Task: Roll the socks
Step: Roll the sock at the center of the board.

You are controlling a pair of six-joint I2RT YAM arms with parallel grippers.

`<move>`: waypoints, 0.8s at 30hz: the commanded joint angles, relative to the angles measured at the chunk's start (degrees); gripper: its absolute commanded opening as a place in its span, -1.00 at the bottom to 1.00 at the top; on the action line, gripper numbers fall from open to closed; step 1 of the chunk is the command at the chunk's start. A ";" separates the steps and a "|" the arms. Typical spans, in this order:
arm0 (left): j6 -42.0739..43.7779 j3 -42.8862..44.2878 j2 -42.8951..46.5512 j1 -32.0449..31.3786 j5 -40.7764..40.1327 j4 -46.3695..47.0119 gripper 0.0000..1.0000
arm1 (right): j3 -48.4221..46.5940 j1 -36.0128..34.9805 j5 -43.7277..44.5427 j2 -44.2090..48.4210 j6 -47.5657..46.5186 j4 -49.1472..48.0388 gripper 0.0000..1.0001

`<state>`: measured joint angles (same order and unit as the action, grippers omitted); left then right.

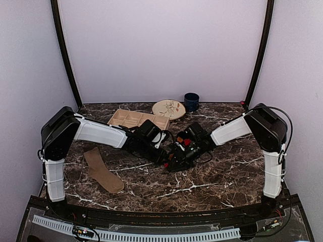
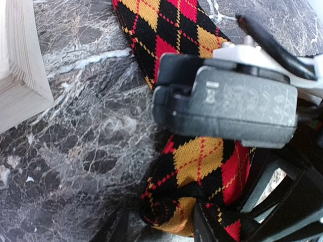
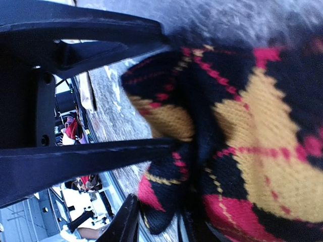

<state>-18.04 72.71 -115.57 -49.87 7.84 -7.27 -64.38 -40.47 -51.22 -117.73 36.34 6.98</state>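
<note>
The black sock with red and orange diamonds (image 2: 166,30) lies on the marble table, its near end wound into a small roll (image 2: 171,206). My left gripper (image 2: 161,229) is part open at that roll, one finger on each side. In the right wrist view a loose corner of the same sock (image 3: 161,201) sits between the parted fingers of my right gripper (image 3: 156,227). Seen from above, both grippers meet at mid-table, left (image 1: 164,157) and right (image 1: 174,162), hiding nearly all of this sock. The tan sock (image 1: 103,170) lies flat at the front left, apart from both arms.
A wooden compartment tray (image 1: 132,119) stands behind the left arm; its corner (image 2: 20,75) shows in the left wrist view. A patterned plate (image 1: 169,109) and a dark blue cup (image 1: 191,102) sit at the back. The right gripper's grey body (image 2: 227,106) hangs over the argyle sock.
</note>
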 commanded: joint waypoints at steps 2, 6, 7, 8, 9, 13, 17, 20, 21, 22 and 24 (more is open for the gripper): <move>-1.52 -0.32 -2.96 -0.58 -0.82 -4.67 -0.12 | -0.10 0.39 4.26 1.50 -1.43 2.93 -0.40; -2.35 -0.45 -3.38 -0.66 -0.90 -5.08 -0.13 | 0.92 0.48 5.99 2.81 -1.29 2.76 -0.33; -2.41 -0.46 -3.50 -0.67 -0.89 -5.12 -0.13 | 1.27 0.52 6.37 3.16 -1.19 2.66 -0.31; -2.54 -0.46 -3.54 -0.67 -0.89 -5.06 -0.13 | 1.69 0.56 6.80 3.60 -1.03 2.34 -0.30; -2.57 -0.46 -3.60 -0.67 -0.79 -5.05 -0.13 | 2.11 0.57 7.10 4.03 -1.01 2.14 -0.29; -2.67 -0.42 -3.74 -0.67 -0.49 -4.97 -0.13 | 2.87 0.57 8.98 5.42 -1.56 2.78 -0.21; -2.67 -0.01 -4.21 -0.67 -0.15 -5.08 -0.13 | 3.75 0.57 10.03 6.40 -1.59 2.43 -0.19; -2.64 0.32 -4.58 -0.72 0.00 -5.21 -0.13 | 4.52 0.52 11.08 7.39 -1.59 2.19 -0.18; -2.62 0.45 -4.72 -0.74 0.05 -5.17 -0.13 | 4.71 0.56 11.80 7.77 -1.74 2.28 -0.18; -2.62 0.61 -4.89 -0.73 0.09 -5.15 -0.13 | 5.01 0.57 12.37 8.16 -1.98 2.35 -0.18; -2.68 1.19 -5.37 -0.71 0.35 -5.32 -0.13 | 5.70 0.57 13.91 9.04 -2.32 2.49 -0.17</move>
<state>-20.14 74.30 -116.97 -50.13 7.62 -7.14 -60.31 -40.25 -41.80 -110.98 35.20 8.95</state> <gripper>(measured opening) 0.434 0.412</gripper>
